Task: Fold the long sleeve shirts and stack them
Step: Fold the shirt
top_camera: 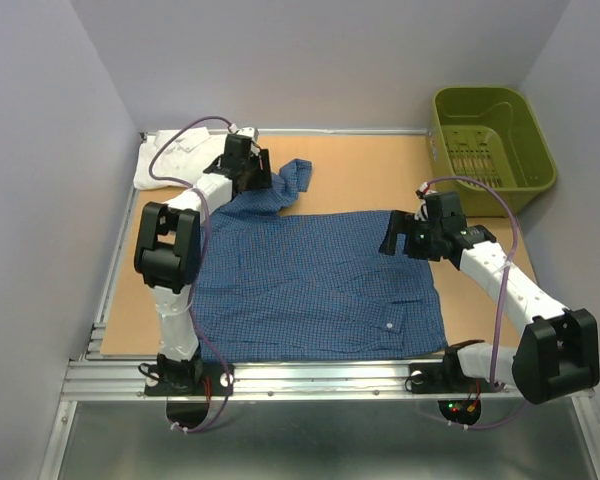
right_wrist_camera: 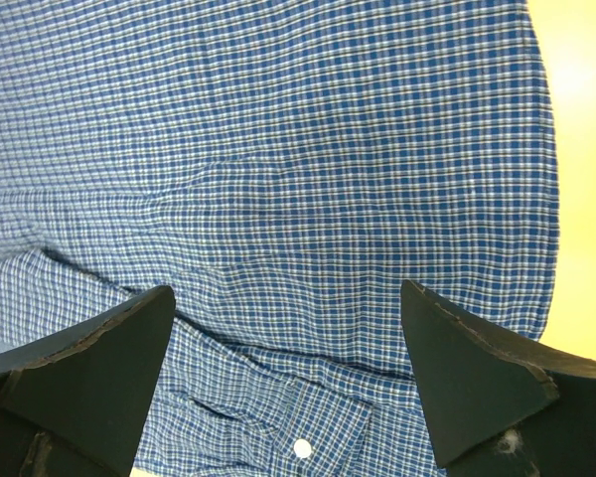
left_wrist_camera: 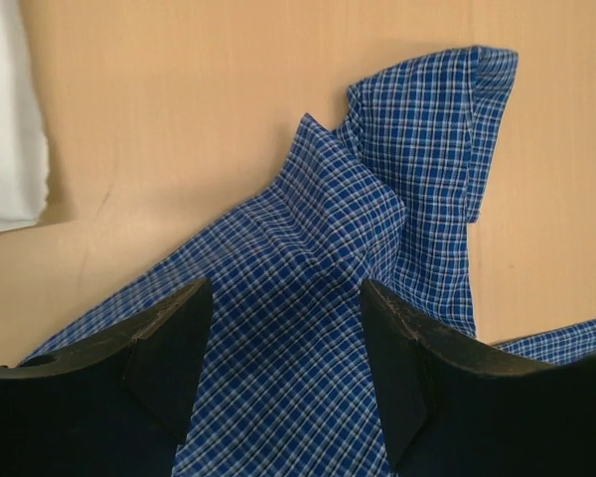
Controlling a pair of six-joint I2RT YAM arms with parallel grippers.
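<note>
With left jaws and right jaws released above the blue shirt (top_camera: 320,290), I should flatten the seemingly bunched upper-left sleeve (top_camera: 298,176) before folding.

- blue checked shirt (top_camera: 320,285): thin woven cloth, matt, lightly creased
- white shirt (top_camera: 175,155): plain matt cloth
- table (top_camera: 370,180): smooth tan board
- basket (top_camera: 533,148): olive plastic, faintly glossy

I count two shirts: a blue shirt (top_camera: 310,285) and a white shirt (top_camera: 175,155). One basket (top_camera: 442,140). Two grippers, left gripper (left_wrist_camera: 286,298) and right gripper (right_wrist_camera: 288,298).
</note>
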